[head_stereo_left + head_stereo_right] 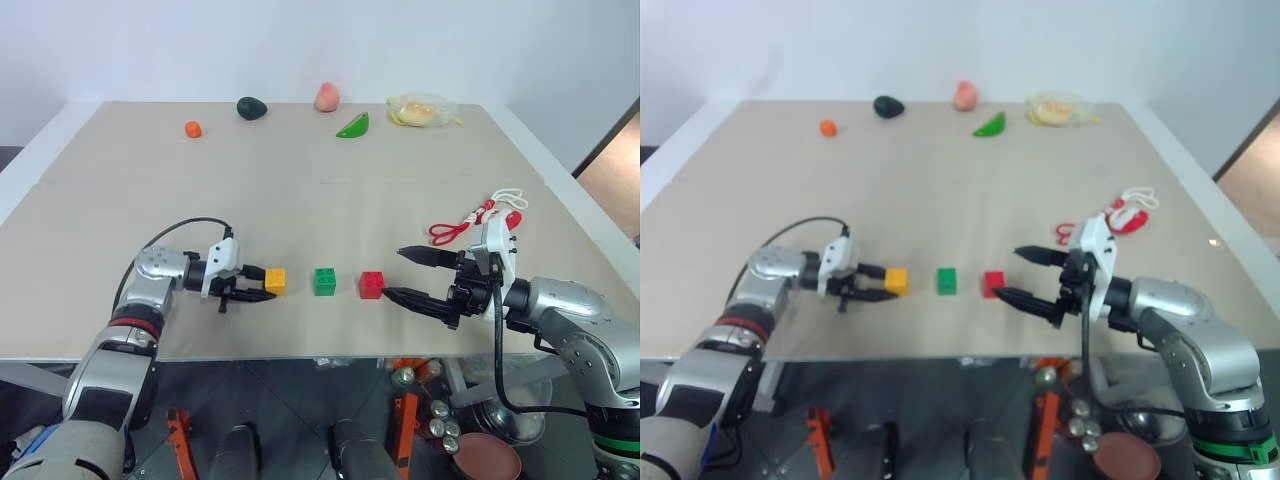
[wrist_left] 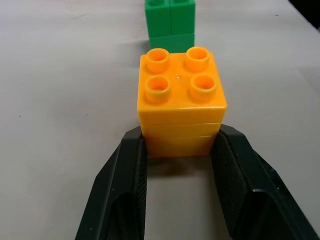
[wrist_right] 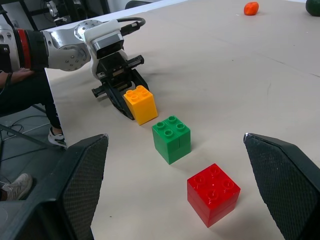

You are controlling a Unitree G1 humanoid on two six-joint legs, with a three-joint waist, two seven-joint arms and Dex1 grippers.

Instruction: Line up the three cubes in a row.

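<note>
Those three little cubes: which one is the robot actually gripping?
The yellow cube, at the row's left end, clamped by the left gripper. The green cube and red cube sit free.

The scene is evenly and brightly lit from overhead — no glare is seen on the matte tabletop. Short, soft shadows are cast beneath the yellow cube and the green cube. In the right wrist view the near black fingers are rendered fairly sharply.
</note>
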